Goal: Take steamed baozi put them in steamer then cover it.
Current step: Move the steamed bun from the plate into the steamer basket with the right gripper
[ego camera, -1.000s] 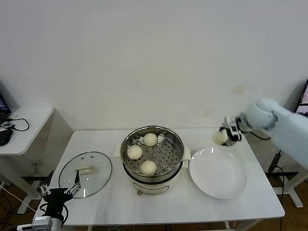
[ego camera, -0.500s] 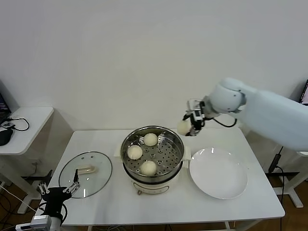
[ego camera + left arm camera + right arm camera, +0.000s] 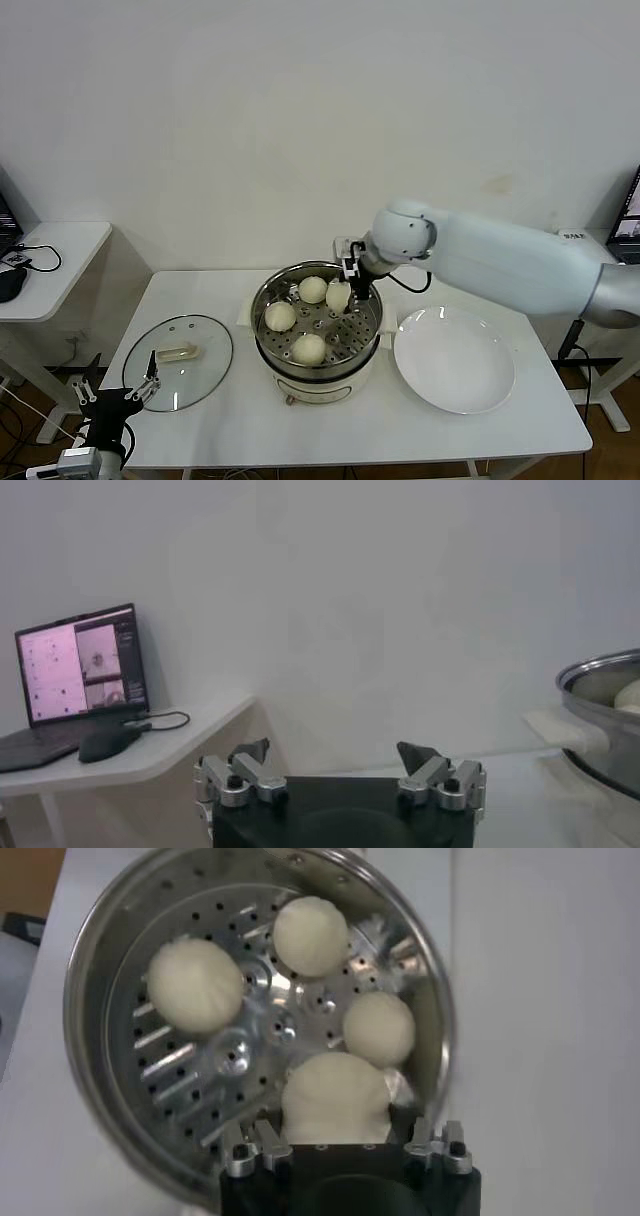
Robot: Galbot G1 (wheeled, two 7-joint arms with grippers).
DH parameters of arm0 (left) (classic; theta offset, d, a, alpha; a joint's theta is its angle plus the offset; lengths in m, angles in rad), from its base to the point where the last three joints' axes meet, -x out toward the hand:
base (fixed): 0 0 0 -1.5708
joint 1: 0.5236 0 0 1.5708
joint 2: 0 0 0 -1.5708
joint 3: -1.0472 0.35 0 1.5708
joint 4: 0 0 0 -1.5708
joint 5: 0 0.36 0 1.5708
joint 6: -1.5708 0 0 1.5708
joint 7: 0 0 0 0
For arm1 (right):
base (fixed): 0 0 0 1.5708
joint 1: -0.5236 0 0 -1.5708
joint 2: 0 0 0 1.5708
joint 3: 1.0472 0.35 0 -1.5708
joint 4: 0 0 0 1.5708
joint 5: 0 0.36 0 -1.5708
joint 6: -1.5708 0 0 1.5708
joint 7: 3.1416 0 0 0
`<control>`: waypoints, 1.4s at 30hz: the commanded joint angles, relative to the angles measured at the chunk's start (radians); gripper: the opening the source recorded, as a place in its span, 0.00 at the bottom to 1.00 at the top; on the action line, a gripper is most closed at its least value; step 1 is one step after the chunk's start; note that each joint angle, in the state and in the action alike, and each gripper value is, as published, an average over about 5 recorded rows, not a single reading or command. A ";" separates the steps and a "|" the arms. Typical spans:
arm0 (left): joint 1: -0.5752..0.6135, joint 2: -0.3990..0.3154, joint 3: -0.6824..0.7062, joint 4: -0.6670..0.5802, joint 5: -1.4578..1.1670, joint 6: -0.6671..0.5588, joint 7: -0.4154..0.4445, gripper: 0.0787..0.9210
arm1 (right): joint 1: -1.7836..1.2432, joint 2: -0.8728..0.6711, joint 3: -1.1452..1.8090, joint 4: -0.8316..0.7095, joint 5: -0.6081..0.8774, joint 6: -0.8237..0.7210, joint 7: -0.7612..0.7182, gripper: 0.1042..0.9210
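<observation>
A fourth steamed baozi point(image 3: 338, 295) is held over the steamer point(image 3: 316, 318) by the right gripper point(image 3: 347, 290), its fingers point(image 3: 268, 1148) clasped on either side of the bun. In the right wrist view the gripped bun point(image 3: 334, 1102) is seen just above the perforated floor, near the basket's rim on the robot's right, close beside one bun already inside. Three other buns are seen resting on the steel floor: one at the back point(image 3: 313, 289), one on the robot's left point(image 3: 280, 316) and one at the front point(image 3: 309, 348). The shiny basket is seated on a cream-white pot base point(image 3: 314, 385) at the middle of the white worktop point(image 3: 230, 420). The cover point(image 3: 178, 375), a clear glass lid with a cream handle, is laid flat on the worktop to the robot's left of the steamer, apart from it. A white plate point(image 3: 454, 360) is seen bare, just beside the steamer on the robot's right. The right arm point(image 3: 500, 262) is stretched in from the right across the back of the plate. The left gripper point(image 3: 340, 770) is held well above the worktop's front-left corner, near the lid, its fingers point(image 3: 248, 752) spread wide and holding nothing. A side table point(image 3: 130, 755) with a laptop point(image 3: 78, 670) is shown against the wall in the left wrist view.
</observation>
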 commanded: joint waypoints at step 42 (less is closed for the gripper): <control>-0.013 -0.002 0.008 0.009 -0.001 0.002 0.000 0.88 | -0.045 -0.031 0.057 0.030 -0.034 -0.051 0.013 0.86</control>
